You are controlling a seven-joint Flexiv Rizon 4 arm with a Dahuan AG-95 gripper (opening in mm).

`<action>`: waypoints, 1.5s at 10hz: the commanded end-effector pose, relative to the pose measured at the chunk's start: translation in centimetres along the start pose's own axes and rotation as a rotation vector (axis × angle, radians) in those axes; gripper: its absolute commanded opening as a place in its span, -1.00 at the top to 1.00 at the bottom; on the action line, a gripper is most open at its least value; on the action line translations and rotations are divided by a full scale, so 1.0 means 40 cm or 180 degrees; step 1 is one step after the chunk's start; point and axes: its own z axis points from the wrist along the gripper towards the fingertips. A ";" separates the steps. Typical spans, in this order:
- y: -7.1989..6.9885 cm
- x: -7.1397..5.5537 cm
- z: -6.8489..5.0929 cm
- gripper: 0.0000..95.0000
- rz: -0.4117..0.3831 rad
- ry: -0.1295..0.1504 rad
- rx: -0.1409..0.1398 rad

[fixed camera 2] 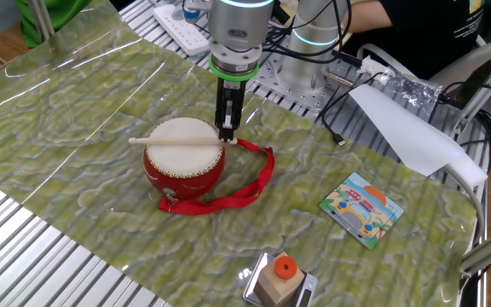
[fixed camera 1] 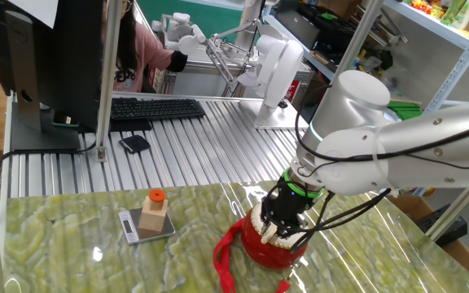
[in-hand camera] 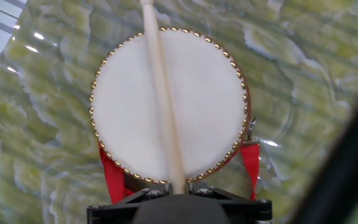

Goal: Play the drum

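- From one fixed view, we see the small round red drum with a cream skin top (fixed camera 1: 273, 241) sitting on the green marble-look table mat (fixed camera 1: 72, 236), near the front edge. Its red ribbon strap (fixed camera 1: 226, 256) hangs out to one side. The black two-finger gripper (fixed camera 1: 282, 230) on the big white robot arm (fixed camera 1: 381, 150) is right over the drum and hides most of the skin. Well apart on the mat is a small wooden block with an orange cap (fixed camera 1: 155, 211), standing on a little grey scale (fixed camera 1: 143, 226).
- From the other fixed view, we see the drum (fixed camera 2: 184, 159) in the middle of the mat (fixed camera 2: 75, 102). The gripper (fixed camera 2: 227, 130) points straight down at the right rim of the drum. It is closed on one end of a thin pale wooden stick (fixed camera 2: 173, 141), and the stick lies flat across the skin. The ribbon strap (fixed camera 2: 250, 183) loops on the mat beside the drum. A colourful picture card (fixed camera 2: 362, 208) lies near the mat's edge, and the block with the orange cap (fixed camera 2: 281, 275) is at the bottom.
- From the hand view, we look down on the cream skin (in-hand camera: 166, 102) with its ring of gold studs. The stick (in-hand camera: 163, 99) runs across the whole skin from the gripper (in-hand camera: 179, 191), which pinches its near end. Bits of ribbon strap (in-hand camera: 112, 177) show on both sides.
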 end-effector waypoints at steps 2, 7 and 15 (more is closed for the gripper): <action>0.000 0.000 0.000 1.00 0.0001 -0.0006 -0.0007; 0.000 0.000 0.000 1.00 -0.0017 0.0007 -0.0017; -0.032 0.029 -0.091 1.00 -0.0017 0.0062 -0.0010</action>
